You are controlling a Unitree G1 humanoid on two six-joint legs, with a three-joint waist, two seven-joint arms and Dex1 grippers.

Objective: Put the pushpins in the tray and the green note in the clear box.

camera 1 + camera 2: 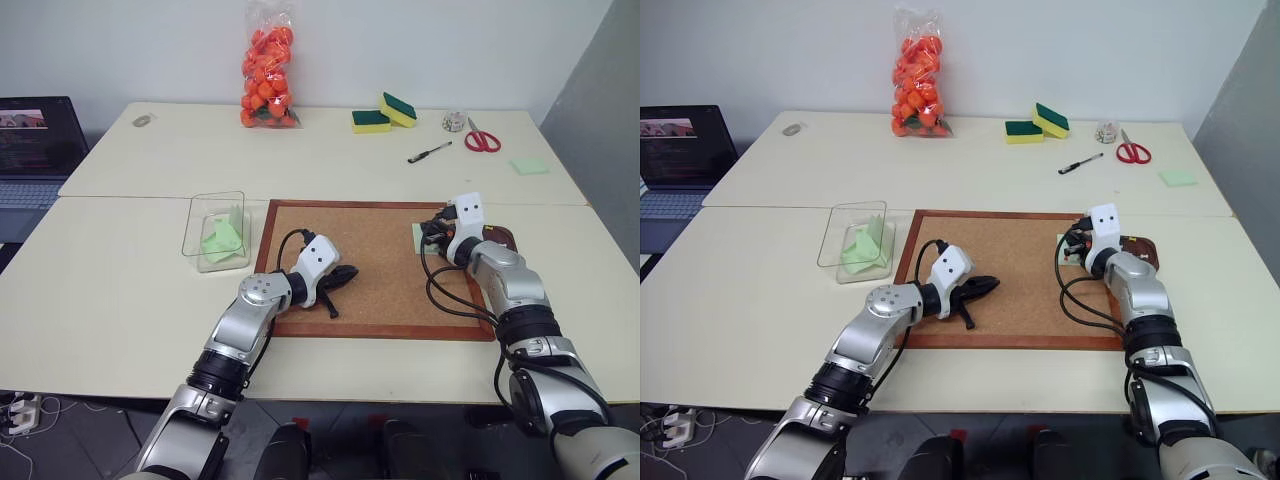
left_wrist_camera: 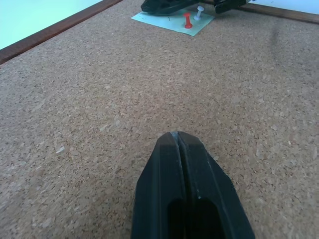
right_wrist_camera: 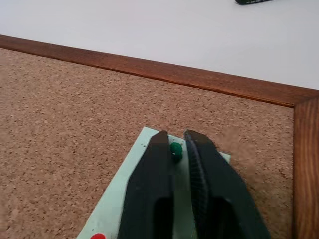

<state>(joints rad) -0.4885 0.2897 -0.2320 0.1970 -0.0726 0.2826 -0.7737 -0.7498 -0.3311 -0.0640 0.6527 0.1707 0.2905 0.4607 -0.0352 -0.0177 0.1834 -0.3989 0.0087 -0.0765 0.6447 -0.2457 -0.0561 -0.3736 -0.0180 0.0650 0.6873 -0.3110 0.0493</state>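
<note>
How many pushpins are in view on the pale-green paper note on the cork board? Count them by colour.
red plastic pushpin: 1
white plastic pushpin: 1
green plastic pushpin: 1
Total: 3

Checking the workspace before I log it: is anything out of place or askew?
Nothing looks spilled or damaged. The green note lies at an angle on the cork board, pinned by a red pushpin and a white pushpin.

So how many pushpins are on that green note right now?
3 visible: a green one between the right gripper's fingertips, plus a red and a white one side by side. Others may be hidden.
</note>
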